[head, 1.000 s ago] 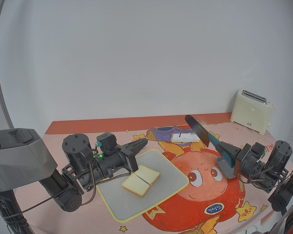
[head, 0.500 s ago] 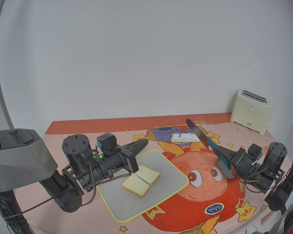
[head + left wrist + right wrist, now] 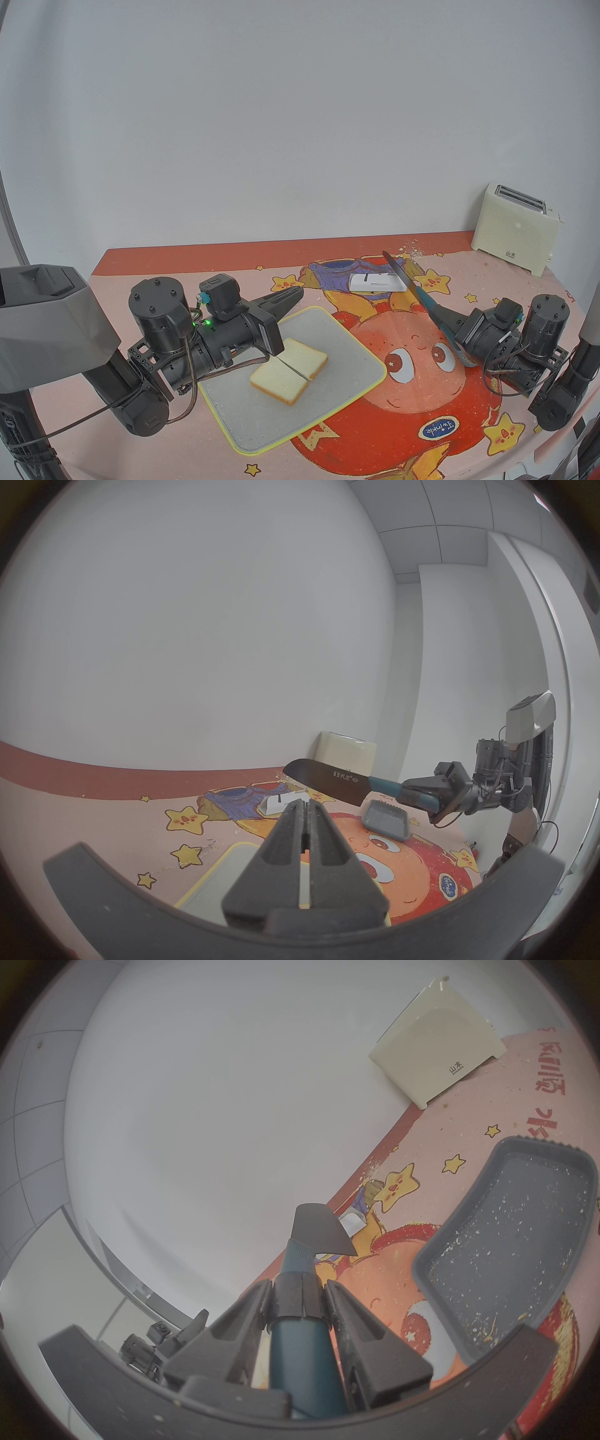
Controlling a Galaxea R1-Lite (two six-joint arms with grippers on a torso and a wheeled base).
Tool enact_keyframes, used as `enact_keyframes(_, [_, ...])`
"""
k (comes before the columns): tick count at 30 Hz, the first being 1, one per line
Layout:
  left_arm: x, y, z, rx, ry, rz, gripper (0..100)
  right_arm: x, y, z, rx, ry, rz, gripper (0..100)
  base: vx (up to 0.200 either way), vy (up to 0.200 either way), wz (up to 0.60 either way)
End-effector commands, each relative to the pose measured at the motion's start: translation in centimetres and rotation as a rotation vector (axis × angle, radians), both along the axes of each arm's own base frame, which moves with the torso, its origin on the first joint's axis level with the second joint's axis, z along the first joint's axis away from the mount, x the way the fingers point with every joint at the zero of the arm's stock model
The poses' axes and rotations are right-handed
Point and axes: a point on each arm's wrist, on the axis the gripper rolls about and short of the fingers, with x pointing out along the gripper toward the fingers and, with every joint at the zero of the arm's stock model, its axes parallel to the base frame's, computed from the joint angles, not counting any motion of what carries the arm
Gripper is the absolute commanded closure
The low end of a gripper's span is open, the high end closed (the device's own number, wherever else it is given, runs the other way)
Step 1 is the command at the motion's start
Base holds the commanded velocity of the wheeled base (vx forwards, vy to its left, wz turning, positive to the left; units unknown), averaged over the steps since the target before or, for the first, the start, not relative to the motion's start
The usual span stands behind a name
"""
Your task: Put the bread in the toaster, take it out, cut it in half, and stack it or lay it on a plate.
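Right now the bread [image 3: 284, 378] is lying flat on the grey, yellow-rimmed cutting board [image 3: 350, 381]. A thin cut line is running across the slice, and its two halves are touching each other. The left gripper [image 3: 297, 291] is hanging low near the board's far left edge, close to the bread but apart from it. Its fingers are pressing together on nothing, and the left wrist view is showing the same gripper [image 3: 305, 808] with no gap between them.

Over on the table's right side, the right gripper [image 3: 447, 320] is clamping the teal handle of the knife [image 3: 412, 284]. It is holding the knife off the table, with the dark blade slanting up and away toward the back wall, well apart from the bread. In the right wrist view the gripper [image 3: 299, 1288] is squeezing the handle from both sides, and the blade [image 3: 320, 1230] is sticking out beyond the fingertips.

A grey tray [image 3: 512, 1229], speckled with crumbs, is sitting on the table near that gripper. The cream toaster [image 3: 515, 228] is standing upright at the far right corner, slots facing up. A small white block [image 3: 377, 282] is lying behind the board on the cartoon-printed table [image 3: 187, 275].
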Motion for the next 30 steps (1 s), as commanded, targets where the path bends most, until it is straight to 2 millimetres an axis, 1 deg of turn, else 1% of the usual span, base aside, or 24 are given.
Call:
enact_keyframes(1, [0.0,0.0,0.0,0.000,0.001,-0.001,100,0.2,0.2,-0.9,-0.031,0.024,0.000,100,0.000,0.000,0.00])
enact_keyframes(5, [0.0,0.0,0.0,0.000,0.001,-0.001,100,0.3,0.3,-1.2,-0.083,0.013,0.000,100,0.000,0.000,0.00])
enact_keyframes(9, [0.0,0.0,0.0,0.000,0.000,-0.002,100,0.4,0.5,-2.0,-0.168,0.005,0.015,100,0.000,0.000,0.00])
enact_keyframes(13, [0.0,0.0,0.0,-0.001,-0.002,-0.001,100,0.2,1.2,-2.6,-0.222,0.006,0.033,100,0.000,0.000,0.00])
enact_keyframes(19, [0.0,0.0,0.1,-0.002,-0.003,-0.001,100,-0.5,3.0,-3.6,-0.252,0.028,0.086,100,0.000,0.000,0.00])
enact_keyframes(22, [0.0,0.0,0.1,-0.006,-0.009,-0.001,100,0.0,3.7,-3.8,-0.259,0.015,0.069,100,0.000,0.000,0.00])
enact_keyframes(24, [0.0,0.0,0.1,-0.008,-0.012,-0.001,100,0.1,3.8,-3.9,-0.262,0.016,0.063,100,0.000,0.000,0.00])
enact_keyframes(25, [0.0,-0.1,0.2,-0.010,-0.016,-0.002,100,0.4,4.1,-4.2,-0.272,0.013,0.056,100,0.000,0.000,0.00])
enact_keyframes(30, [-0.1,-0.1,0.2,-0.012,-0.018,-0.002,100,0.3,4.4,-4.7,-0.310,0.013,0.070,100,0.000,0.000,0.00])
